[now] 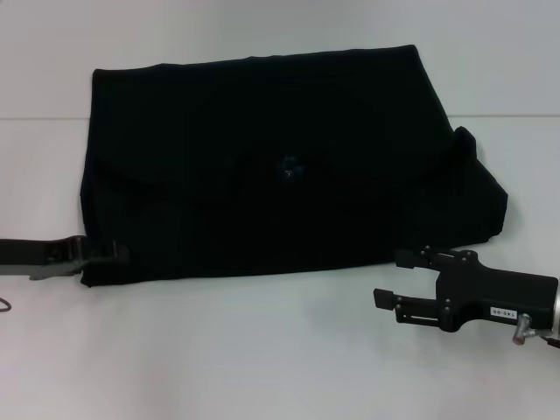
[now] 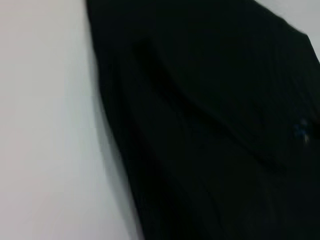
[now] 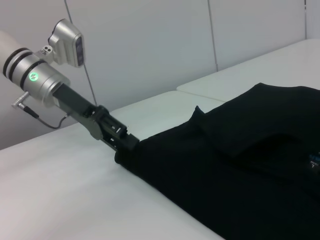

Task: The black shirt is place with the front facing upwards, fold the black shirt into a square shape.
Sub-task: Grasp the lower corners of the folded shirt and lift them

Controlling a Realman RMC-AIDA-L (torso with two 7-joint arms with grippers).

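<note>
Right hand (image 1: 391,277) spread, free | left hand (image 1: 112,254) part open at black shirt (image 1: 280,166) corner | shirt folded, blue label up

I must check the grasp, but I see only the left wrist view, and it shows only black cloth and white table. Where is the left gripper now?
Observer: The left gripper is at the near left corner of the black shirt, low on the table.
Operator: Is it holding the cloth?
Observer: In the right wrist view its tip meets the shirt's edge, but whether the fingers grip the cloth cannot be seen.
Operator: And the other arm?
Observer: The right gripper is open, just off the shirt's near right edge, not touching it.
Operator: Is the shirt already folded?
Observer: Partly; it lies as a wide rectangle with a small blue label near the middle.
</note>
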